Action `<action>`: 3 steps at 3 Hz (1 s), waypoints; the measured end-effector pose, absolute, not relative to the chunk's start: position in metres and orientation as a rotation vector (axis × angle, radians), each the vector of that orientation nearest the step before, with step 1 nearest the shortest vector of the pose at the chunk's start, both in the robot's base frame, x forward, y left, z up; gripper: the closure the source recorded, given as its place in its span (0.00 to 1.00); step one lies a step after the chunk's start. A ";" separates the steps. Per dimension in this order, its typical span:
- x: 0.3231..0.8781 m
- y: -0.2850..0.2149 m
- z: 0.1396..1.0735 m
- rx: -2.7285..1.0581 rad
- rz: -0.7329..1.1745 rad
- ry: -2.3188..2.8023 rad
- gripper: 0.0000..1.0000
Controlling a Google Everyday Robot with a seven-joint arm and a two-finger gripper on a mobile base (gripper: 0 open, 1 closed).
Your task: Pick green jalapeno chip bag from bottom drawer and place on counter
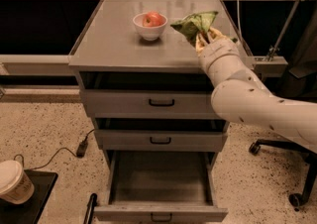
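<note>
Over the grey counter (114,39) we see the gripper (204,35), seemingly closed on the green jalapeno chip bag (194,22), beside a bowl (149,30); the bottom drawer (161,213) hangs open.

arm (247,99): white, bent, rising from lower right past the counter's (114,39) front edge | gripper (204,38): over the counter's right side, pointing up-left | grip: fingers pinched on green jalapeno chip bag (194,22)

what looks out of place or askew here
Only the bottom drawer stands pulled wide open. The gripper, over the right side of the counter, holds the green jalapeno chip bag; nothing spilled.
</note>
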State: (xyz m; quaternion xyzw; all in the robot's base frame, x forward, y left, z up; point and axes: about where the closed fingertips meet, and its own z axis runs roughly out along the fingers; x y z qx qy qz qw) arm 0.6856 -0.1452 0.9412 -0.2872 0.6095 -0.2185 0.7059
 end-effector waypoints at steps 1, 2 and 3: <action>0.686 -0.145 0.942 -0.639 -0.485 1.354 1.00; 0.722 -0.155 0.948 -0.634 -0.523 1.350 1.00; 0.800 -0.169 0.933 -0.662 -0.631 1.386 1.00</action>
